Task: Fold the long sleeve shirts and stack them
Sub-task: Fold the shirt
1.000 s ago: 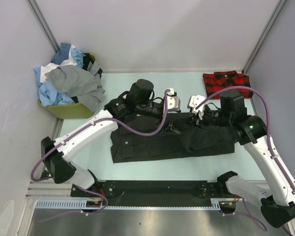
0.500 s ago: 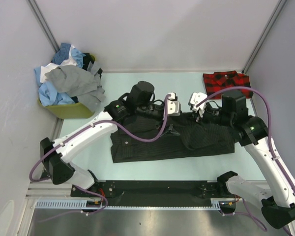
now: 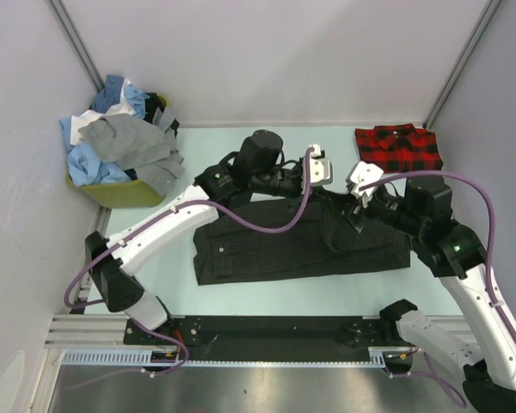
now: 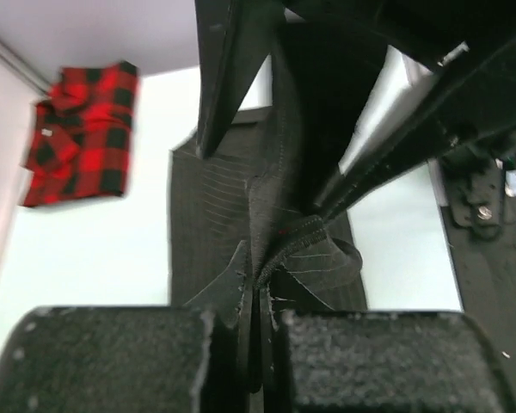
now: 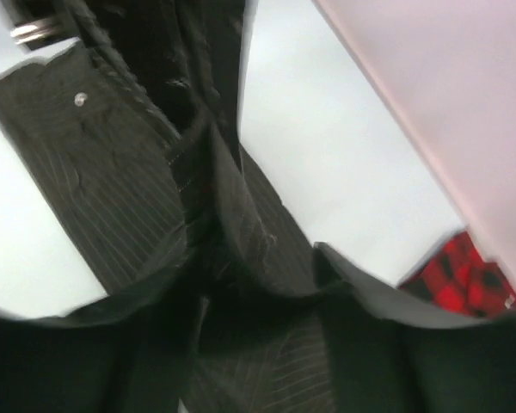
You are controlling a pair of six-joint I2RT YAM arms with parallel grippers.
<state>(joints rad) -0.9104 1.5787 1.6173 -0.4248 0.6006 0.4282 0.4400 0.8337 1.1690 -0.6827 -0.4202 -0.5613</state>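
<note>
The left gripper (image 4: 258, 331) is clamped on a raised fold of the dark charcoal pinstripe shirt (image 3: 292, 249); the wrist view shows its two padded fingers (image 4: 112, 357) pressed together with the cloth's stitched edge pinched between them. The right gripper (image 3: 361, 185) hangs close beside it above the far edge of the same shirt. Its wrist view is blurred, but a ridge of pinstriped cloth rises up between its dark fingers, which are opening. From the top camera, the cloth tents up from the table (image 3: 267, 297) toward both grippers along the shirt's far edge. The rest of the shirt lies spread flat across the middle of the table in front of the arm bases, with a chest pocket showing near its left end. The red-and-black plaid shirt (image 3: 397, 146) lies folded at the far right corner of the table, apart from the charcoal one. At the far left, a yellow-green bin (image 3: 125, 195) holds a heap of blue, white and grey shirts (image 3: 116, 142) spilling over its rim.
</note>
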